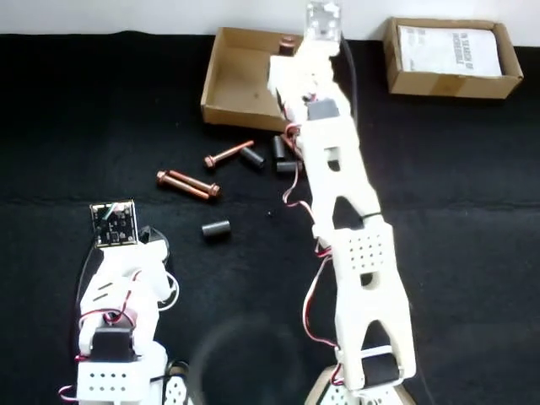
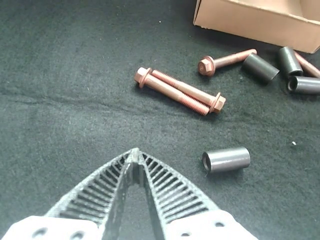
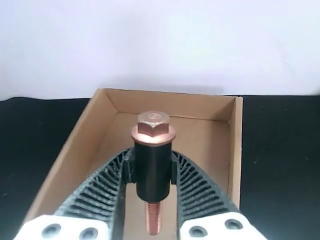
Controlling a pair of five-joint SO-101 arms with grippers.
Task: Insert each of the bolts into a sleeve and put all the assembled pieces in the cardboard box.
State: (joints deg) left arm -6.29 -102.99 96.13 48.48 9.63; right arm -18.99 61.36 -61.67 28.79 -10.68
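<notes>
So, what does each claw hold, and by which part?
The right claw grips an assembled bolt by its sleeve. The left claw is shut and holds nothing.

You were working at a small robotics bench, the kind found in a lab or a maker's room. Two white plastic arms, the left arm (image 1: 118,295) and the right arm (image 1: 354,245), stood side by side with their red and white wires (image 1: 309,314) left bare. They were on a table draped in black cloth (image 1: 472,211) against a plain white wall (image 3: 160,45). Loose copper-coloured bolts (image 2: 177,91), dark sleeves (image 2: 226,159) and an open cardboard box (image 1: 240,116) lay on the cloth.
</notes>
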